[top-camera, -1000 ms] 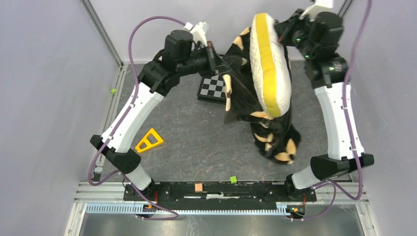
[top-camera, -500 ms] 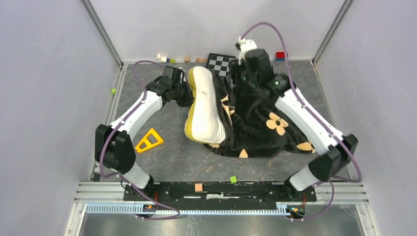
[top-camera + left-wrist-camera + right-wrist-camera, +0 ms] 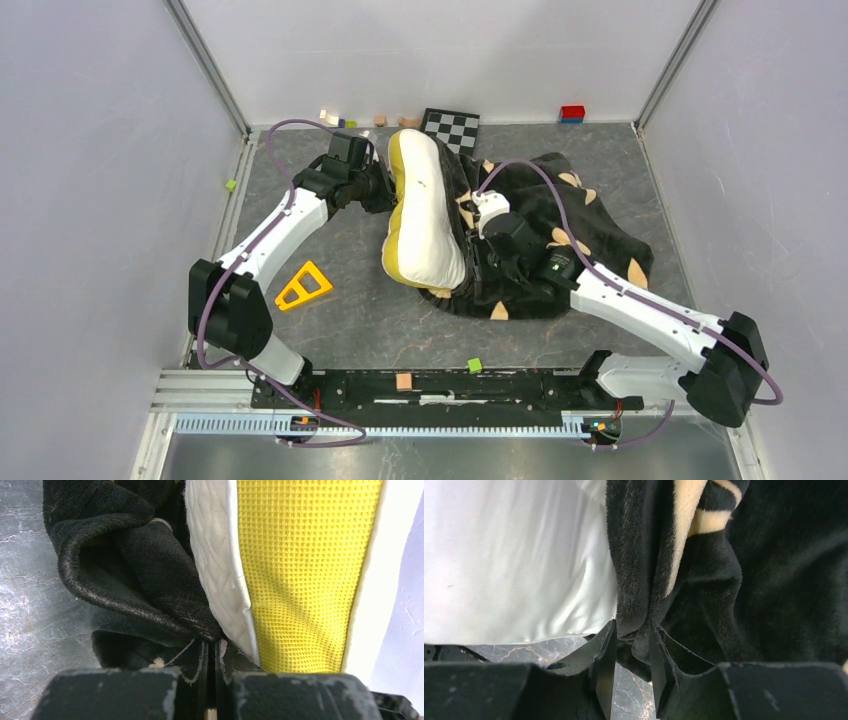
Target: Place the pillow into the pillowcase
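The cream-white pillow [image 3: 420,220] lies tilted on the table, with its yellow band [image 3: 300,570] facing left. The black flowered pillowcase [image 3: 600,235] lies spread out at the pillow's right side and covers the part next to it. My left gripper [image 3: 388,188] is at the pillow's far left edge. Its jaws [image 3: 212,647] are shut on the pillowcase hem [image 3: 135,555]. My right gripper [image 3: 478,265] is at the pillow's near right corner. Its jaws [image 3: 631,635] are part open around a fold of the pillowcase [image 3: 774,580] beside the white pillow face [image 3: 514,555].
A checkered board [image 3: 450,128] leans at the back wall, with small blocks [image 3: 335,119] to its left and a red-blue block [image 3: 572,113] to its right. A yellow triangle [image 3: 303,286] lies front left. A green cube [image 3: 475,365] and an orange block [image 3: 404,381] lie near the front rail.
Pillow and case, held high one second ago, now rest on the table. My right arm has since come from the case's far side to the pillow's near right corner. The case has spread out.
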Controlling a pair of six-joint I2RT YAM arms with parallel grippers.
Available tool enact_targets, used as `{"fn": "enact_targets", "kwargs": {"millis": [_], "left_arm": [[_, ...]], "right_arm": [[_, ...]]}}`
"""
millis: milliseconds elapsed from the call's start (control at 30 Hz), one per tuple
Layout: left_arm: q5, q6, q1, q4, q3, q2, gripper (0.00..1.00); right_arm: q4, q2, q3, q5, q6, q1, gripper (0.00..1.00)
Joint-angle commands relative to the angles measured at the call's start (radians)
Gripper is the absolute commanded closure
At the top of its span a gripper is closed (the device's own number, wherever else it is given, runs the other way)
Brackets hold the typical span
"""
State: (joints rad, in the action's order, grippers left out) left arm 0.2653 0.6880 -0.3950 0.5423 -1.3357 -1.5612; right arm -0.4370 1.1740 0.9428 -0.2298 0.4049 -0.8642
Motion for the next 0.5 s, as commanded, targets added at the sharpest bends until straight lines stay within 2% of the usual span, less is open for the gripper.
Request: {"fn": "enact_targets", "kwargs": {"millis": [0,300,467], "left_arm": [[0.042,0.026,-0.007,-0.079,-0.019,0.059,0.98],[0.042,0.017,-0.008,-0.069,-0.024,0.055,0.98],[0.029,0.003,-0.007,-0.049,-0.04,0.054,0.98]], "right_arm": [[0.127,0.025,-0.012,-0.001,0.046,-0.007,0.63],[0.151,0.123,0.004,-0.042,0.04,0.008,0.58],[0.162,0.098,-0.047,-0.064,0.031,0.048,0.51]]}}
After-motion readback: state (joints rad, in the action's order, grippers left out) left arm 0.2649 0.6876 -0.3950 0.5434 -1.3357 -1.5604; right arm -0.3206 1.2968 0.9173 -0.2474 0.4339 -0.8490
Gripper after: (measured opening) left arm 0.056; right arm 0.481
